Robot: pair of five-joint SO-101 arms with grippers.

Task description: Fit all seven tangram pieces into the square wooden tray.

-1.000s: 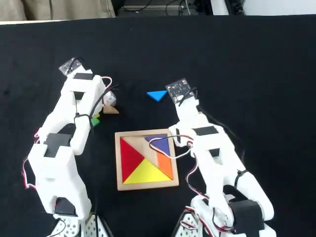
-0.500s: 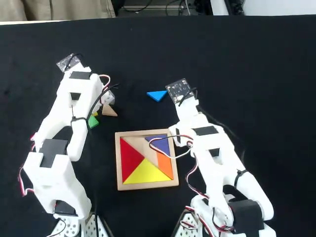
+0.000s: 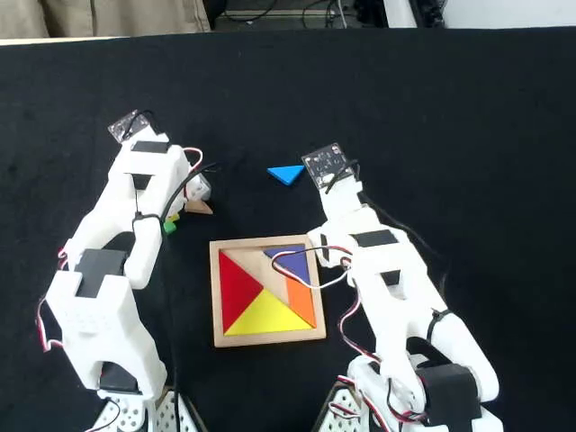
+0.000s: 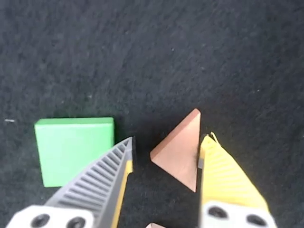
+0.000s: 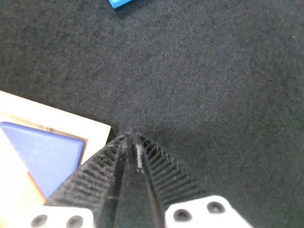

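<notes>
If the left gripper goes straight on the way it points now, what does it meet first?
Probably the brown triangle, lying between the left gripper's open fingers; depth is unclear.

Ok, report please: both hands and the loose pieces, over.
Left hand open around tan triangle. Right hand shut, empty, by tray corner. Blue triangle loose outside tray. Green square close beside left hand.

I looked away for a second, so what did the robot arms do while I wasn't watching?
The left arm swung a little sideways, then came back; its open left gripper now has a finger on each side of the brown triangle, next to the green square. Nothing was picked up or dropped. The right gripper, tray and blue triangle stayed put.
</notes>
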